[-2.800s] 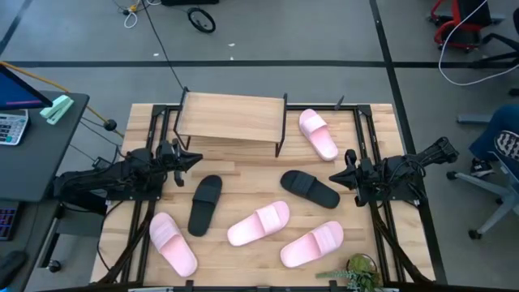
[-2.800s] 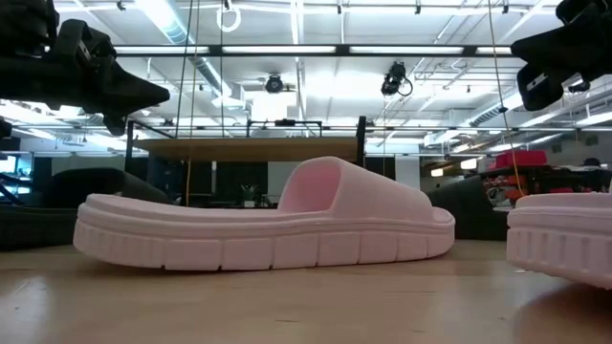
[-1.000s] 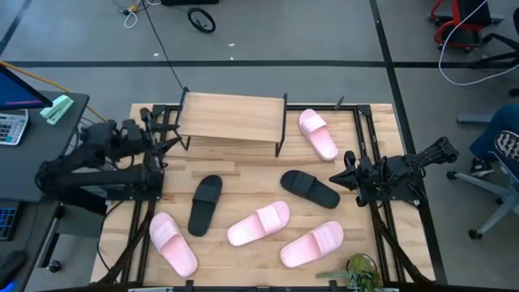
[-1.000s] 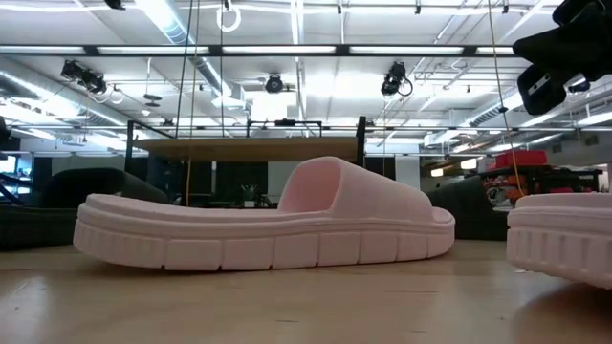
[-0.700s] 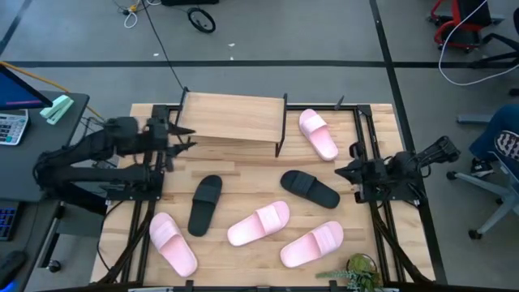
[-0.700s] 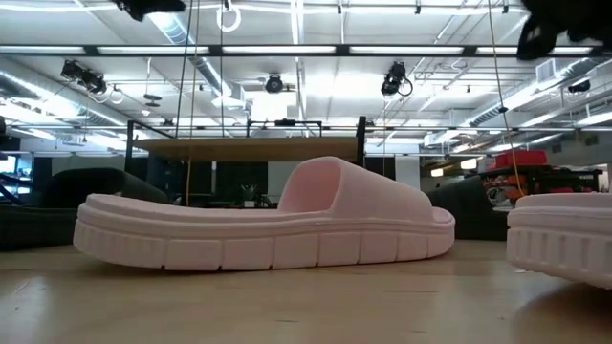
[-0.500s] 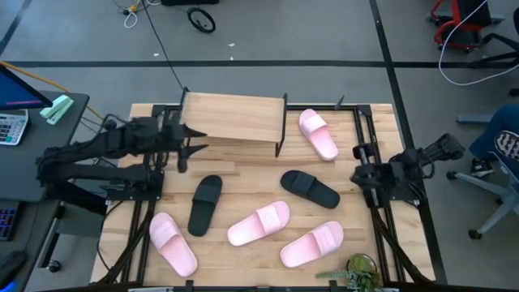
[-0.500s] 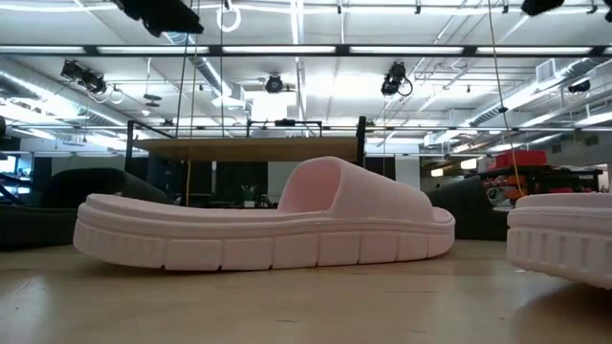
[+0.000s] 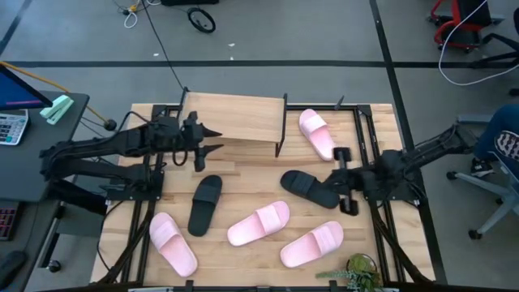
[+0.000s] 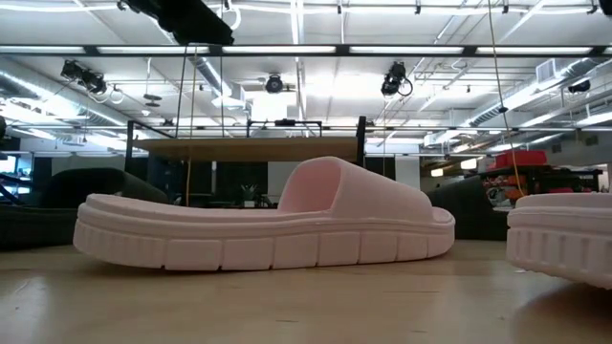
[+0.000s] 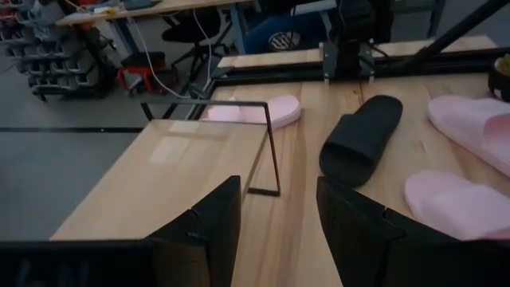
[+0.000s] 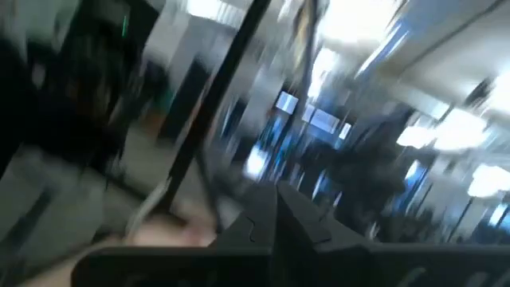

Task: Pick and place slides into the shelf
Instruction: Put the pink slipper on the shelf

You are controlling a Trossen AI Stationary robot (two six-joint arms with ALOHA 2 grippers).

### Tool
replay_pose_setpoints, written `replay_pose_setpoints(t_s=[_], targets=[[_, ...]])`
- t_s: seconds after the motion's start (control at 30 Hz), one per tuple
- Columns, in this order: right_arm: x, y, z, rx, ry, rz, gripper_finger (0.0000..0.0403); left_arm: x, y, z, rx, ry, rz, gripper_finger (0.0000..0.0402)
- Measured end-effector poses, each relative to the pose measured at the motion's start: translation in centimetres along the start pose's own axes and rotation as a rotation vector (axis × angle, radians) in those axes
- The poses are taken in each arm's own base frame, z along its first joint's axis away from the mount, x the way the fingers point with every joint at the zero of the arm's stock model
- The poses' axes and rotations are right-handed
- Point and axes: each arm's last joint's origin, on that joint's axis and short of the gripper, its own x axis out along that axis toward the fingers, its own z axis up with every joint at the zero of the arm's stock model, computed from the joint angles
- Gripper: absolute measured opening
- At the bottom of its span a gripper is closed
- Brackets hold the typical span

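A wooden table (image 9: 243, 174) is seen from above, flanked by two dark robot arms. The shelf (image 9: 233, 118) stands at the table's far edge, left of centre, its light wooden top board bare; nothing is seen on it, and its lower tier is hidden from above. All six slides lie on the table. One pale pink slide (image 9: 318, 134) lies near the far right corner, just beside the shelf's right end. A black slide (image 9: 309, 189) lies right of centre, and another black slide (image 9: 204, 203) left of centre. Three pale pink slides are spread along the near edge: one near the left corner (image 9: 173, 243), one in the middle (image 9: 259, 224), and one toward the right (image 9: 311, 244).

Within the last second both arms have swung inward from the table's sides. The left gripper (image 9: 208, 142) is now held over the shelf's left end, its fingers (image 11: 209, 223) parted with nothing between them. The right gripper (image 9: 344, 178) has been brought over the right-hand black slide, with its fingers spread and empty.

No slide has yet been lifted. The right-hand black slide appears to be the first one chosen, with a descent and a closing grasp the likely next step.
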Motion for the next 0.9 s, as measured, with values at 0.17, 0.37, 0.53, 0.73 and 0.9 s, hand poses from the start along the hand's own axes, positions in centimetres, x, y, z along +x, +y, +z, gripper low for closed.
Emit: replay_pose_setpoints(t_s=[0.17, 0.37, 0.53, 0.73, 0.9], targets=[[3.6, -0.3, -1.1, 0.067, 0.406, 0.029, 0.0009, 0.5, -0.1, -0.5, 0.005, 0.051, -0.008, 0.0172], [6.1, -1.4, -3.7, 0.116, 0.781, -0.222, 0.0009, 0.5, -0.2, -0.6, 0.007, 0.063, -0.01, 0.0172], [7.1, -1.9, -6.4, 0.275, 0.873, -0.337, 0.0009, 0.5, -0.2, -0.6, 0.007, 0.062, -0.01, 0.0172], [7.5, -2.7, -8.5, 0.301, 0.922, -0.396, 0.001, 0.5, -0.2, -0.6, 0.006, 0.063, -0.01, 0.0172], [6.5, -3.1, -9.6, 0.405, 1.025, -0.385, 0.0012, 0.5, -0.2, -0.6, -0.004, 0.064, -0.01, 0.0172]])
